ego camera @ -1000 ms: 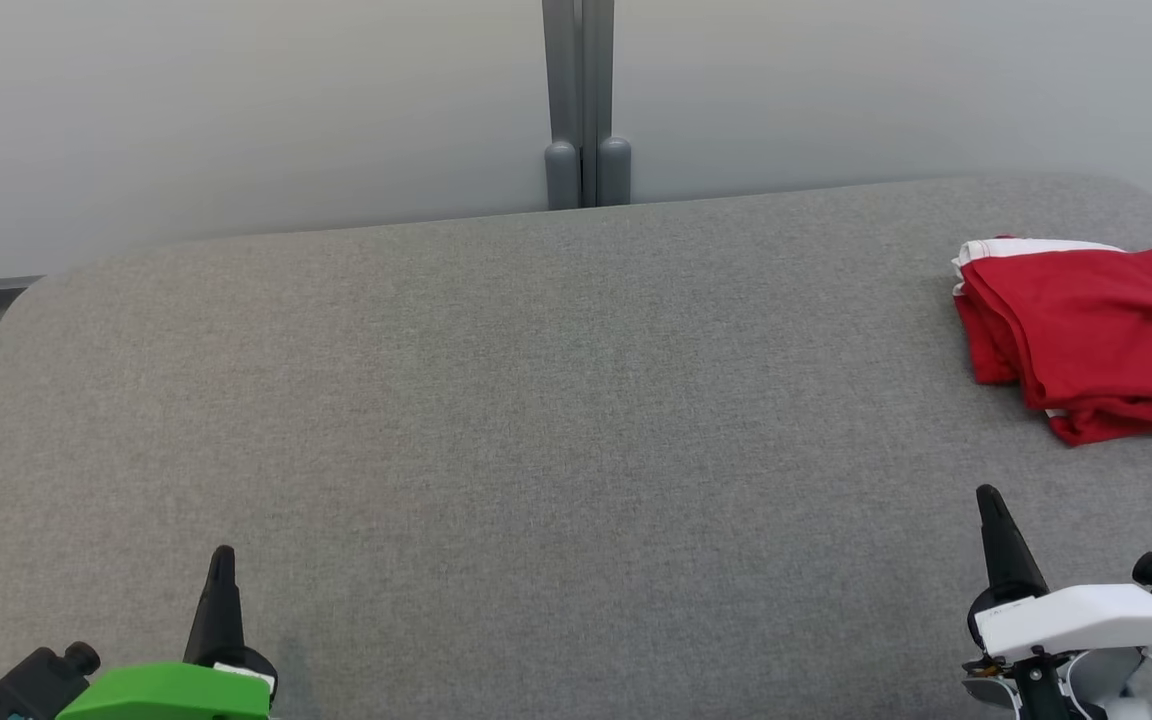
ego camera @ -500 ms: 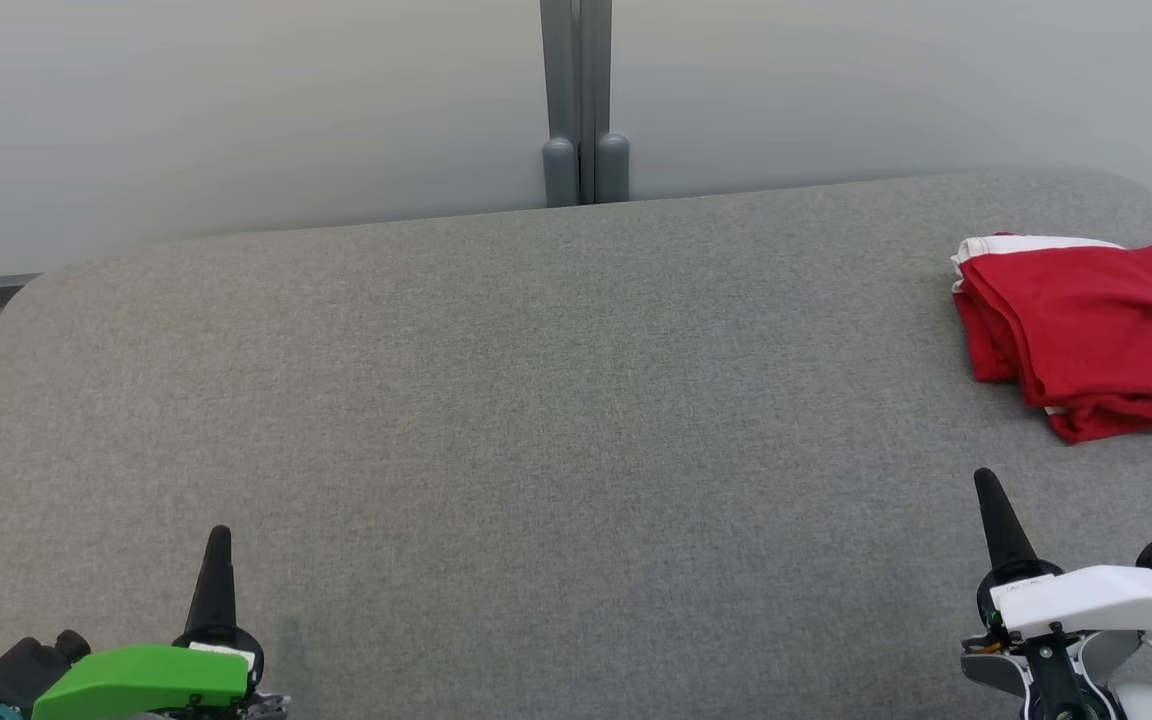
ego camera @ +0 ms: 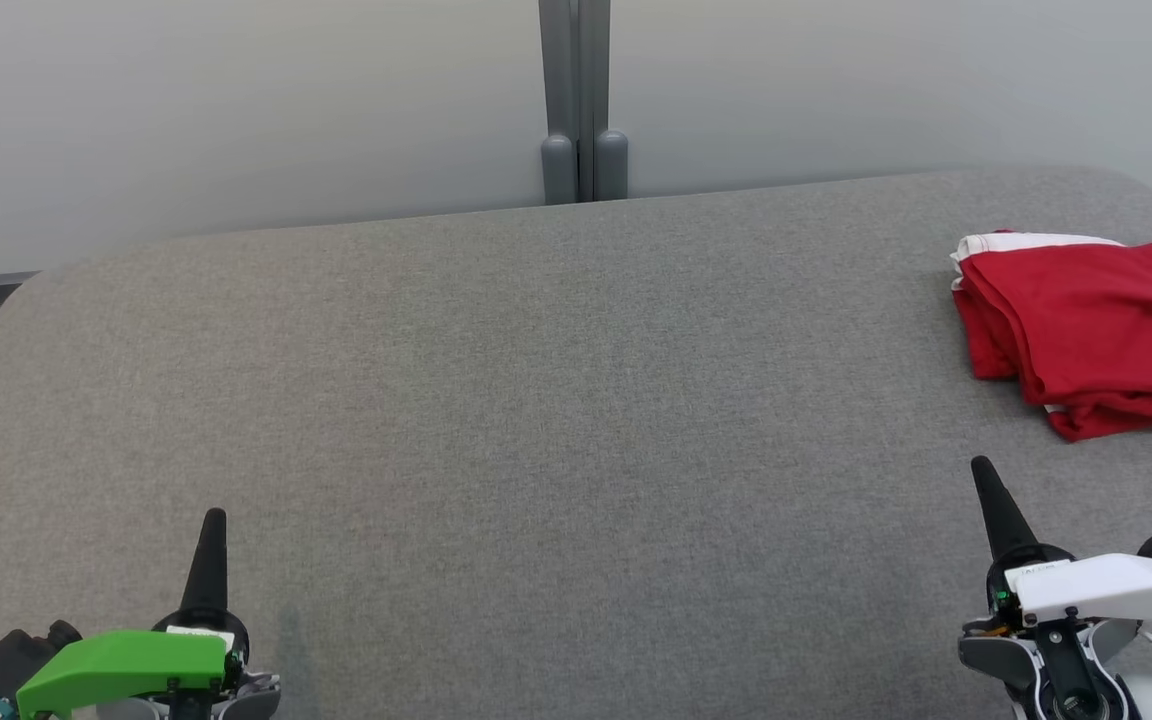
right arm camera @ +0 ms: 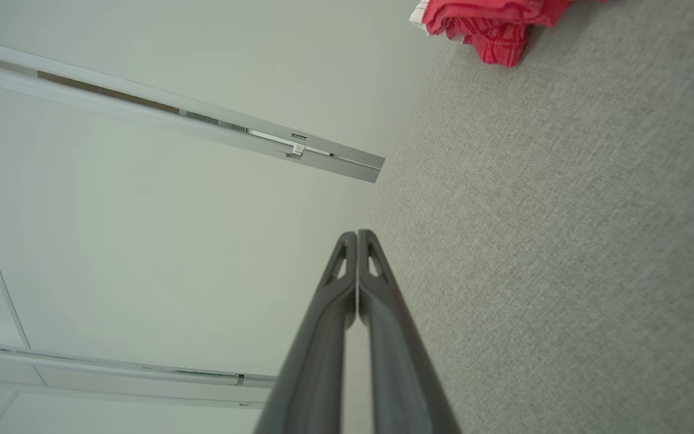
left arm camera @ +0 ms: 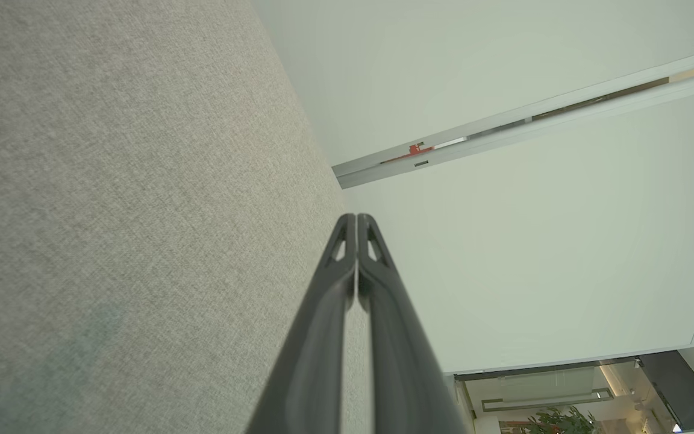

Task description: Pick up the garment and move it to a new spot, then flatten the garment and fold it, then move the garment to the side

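Red cloth garment (ego camera: 1086, 340) with white trim, loosely folded at the far right edge of the grey fabric desk (ego camera: 536, 400), apart from my left tool (ego camera: 214, 516) and right tool (ego camera: 980, 463), both pinched closed and empty; I judge a clumsy nudge could push it off.

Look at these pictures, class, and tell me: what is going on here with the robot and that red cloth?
Nothing is being handled right now. The red garment lies folded near the right edge of the grey table, with some white trim showing. The left end effector and right end effector are both shut and empty at the near side of the table, apart from the garment. The folding job looks done.
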Controlling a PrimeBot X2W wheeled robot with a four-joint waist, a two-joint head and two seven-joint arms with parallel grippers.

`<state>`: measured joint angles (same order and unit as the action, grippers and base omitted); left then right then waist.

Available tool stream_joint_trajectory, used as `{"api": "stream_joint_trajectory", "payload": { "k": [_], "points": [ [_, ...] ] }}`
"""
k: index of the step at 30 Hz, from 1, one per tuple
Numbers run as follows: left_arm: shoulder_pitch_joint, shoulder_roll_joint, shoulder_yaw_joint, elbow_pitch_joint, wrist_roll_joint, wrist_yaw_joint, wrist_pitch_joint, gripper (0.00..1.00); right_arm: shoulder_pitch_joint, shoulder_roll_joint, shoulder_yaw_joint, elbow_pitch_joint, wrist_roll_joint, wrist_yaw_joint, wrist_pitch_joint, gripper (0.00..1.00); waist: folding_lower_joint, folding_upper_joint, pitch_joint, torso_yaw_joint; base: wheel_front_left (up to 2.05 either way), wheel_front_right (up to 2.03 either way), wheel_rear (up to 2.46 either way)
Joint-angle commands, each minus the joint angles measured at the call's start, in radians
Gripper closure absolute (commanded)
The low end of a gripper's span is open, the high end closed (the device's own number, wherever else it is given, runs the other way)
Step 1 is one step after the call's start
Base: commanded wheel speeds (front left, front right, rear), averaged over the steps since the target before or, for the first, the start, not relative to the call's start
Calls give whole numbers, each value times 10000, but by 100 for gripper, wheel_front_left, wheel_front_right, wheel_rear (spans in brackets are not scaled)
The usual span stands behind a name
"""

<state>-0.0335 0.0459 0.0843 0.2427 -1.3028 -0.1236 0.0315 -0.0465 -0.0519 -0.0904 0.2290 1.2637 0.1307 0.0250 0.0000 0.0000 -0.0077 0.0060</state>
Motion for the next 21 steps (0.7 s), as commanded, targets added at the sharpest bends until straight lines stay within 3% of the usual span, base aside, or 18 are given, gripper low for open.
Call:
{"api": "stream_joint_trajectory", "payload": {
  "k": [1,21],
  "points": [
    [-273,57,49,-34,-223,-56,59,100,-196,-53,-42,-19,272,3,71,100,0,0,4,-2,0,0,0],
    [-572,65,201,2,-1778,-85,485,100,-454,-48,-123,80,2016,3,503,100,0,0,54,-30,0,0,0]
  ]
}}
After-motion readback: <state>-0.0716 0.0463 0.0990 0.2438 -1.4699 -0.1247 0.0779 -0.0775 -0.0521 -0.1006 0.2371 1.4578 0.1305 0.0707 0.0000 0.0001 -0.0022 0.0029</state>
